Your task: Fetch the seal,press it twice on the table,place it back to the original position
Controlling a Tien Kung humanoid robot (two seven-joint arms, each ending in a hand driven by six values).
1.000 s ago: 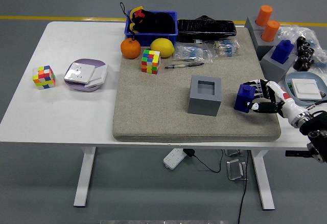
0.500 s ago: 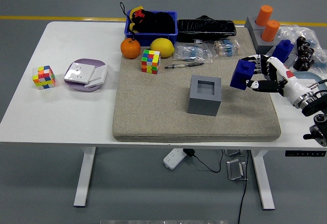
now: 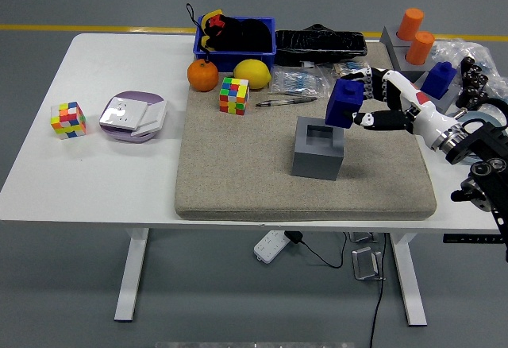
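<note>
The blue seal (image 3: 344, 102) hangs in the air just above and right of the grey square holder (image 3: 319, 148), which stands on the beige mat (image 3: 238, 165) with its top opening showing. My right hand (image 3: 373, 102) is shut on the seal, its white fingers wrapped round the right side. The right arm comes in from the right edge. My left arm is out of the picture.
A second blue seal (image 3: 439, 79) and two orange cylinders (image 3: 414, 34) sit on grey blocks at the back right. A pen (image 3: 286, 102), cube (image 3: 234, 95), lemon (image 3: 252, 74), orange (image 3: 203, 76) and blue bin (image 3: 235, 36) lie behind; another cube (image 3: 68, 119) and purple plate (image 3: 132, 116) lie left.
My right hand has lifted the blue seal off the mat's right side and carried it up and left, to a spot just over the grey holder.
</note>
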